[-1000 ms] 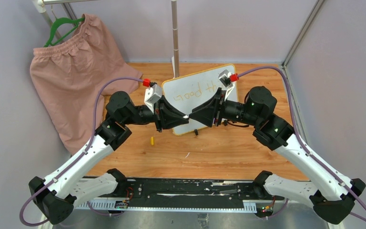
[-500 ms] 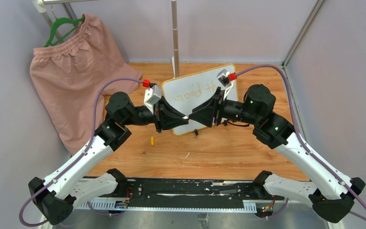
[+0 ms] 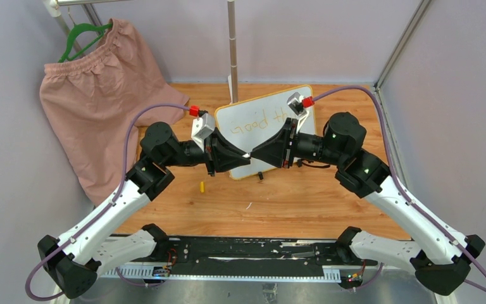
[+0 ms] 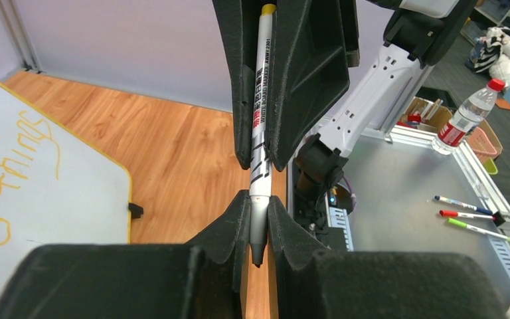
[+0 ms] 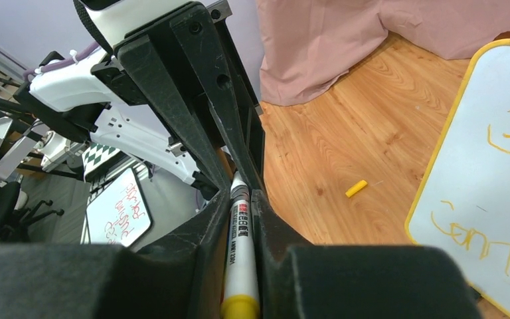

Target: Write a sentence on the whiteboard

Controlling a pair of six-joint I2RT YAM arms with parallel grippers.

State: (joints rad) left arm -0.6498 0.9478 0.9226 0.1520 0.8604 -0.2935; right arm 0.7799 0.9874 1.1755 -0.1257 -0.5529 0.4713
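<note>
The whiteboard (image 3: 272, 101), yellow-framed, lies at the back middle of the wooden table. The sentence (image 3: 253, 121) shows "Good th" in yellow; my arms hide the rest. The left wrist view shows "things" (image 4: 20, 153) and the right wrist view shows "Com" (image 5: 471, 239). A white marker (image 3: 249, 154) with a yellow end is held level above the board's near edge. My left gripper (image 3: 245, 156) is shut on its tip end (image 4: 259, 203). My right gripper (image 3: 257, 154) is slightly open around its barrel (image 5: 240, 196). The two grippers meet nose to nose.
A small yellow cap (image 3: 202, 186) lies on the wood left of the board, also in the right wrist view (image 5: 356, 188). A pink garment (image 3: 95, 95) hangs on a green hanger at the back left. A metal pole (image 3: 233, 50) stands behind the board. Walls close both sides.
Almost nothing. My right wrist has shifted a touch to the left. My left gripper stays shut on the marker in the same place; my right gripper has narrowed around it.
</note>
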